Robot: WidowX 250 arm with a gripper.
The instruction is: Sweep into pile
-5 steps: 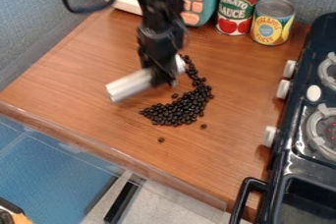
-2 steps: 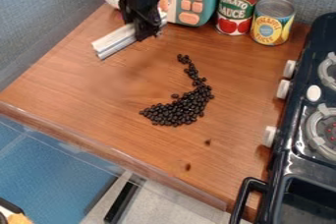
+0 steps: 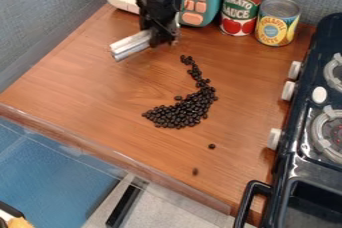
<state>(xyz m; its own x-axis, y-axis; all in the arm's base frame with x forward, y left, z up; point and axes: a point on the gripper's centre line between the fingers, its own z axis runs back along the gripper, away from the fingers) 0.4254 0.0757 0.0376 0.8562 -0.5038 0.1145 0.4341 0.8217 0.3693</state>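
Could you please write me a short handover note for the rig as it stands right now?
Tool: closed on the silver bar, toward the back of the counter, away from the beans.
Beans: most of the dark beans lie in a curved band, thick at the front, with a thin tail running back.
Strays: one bean in front of the band, another dark bit nearer the counter's front edge.
Done: most beans are together.
Left: draw in the tail and both strays to make one compact pile.
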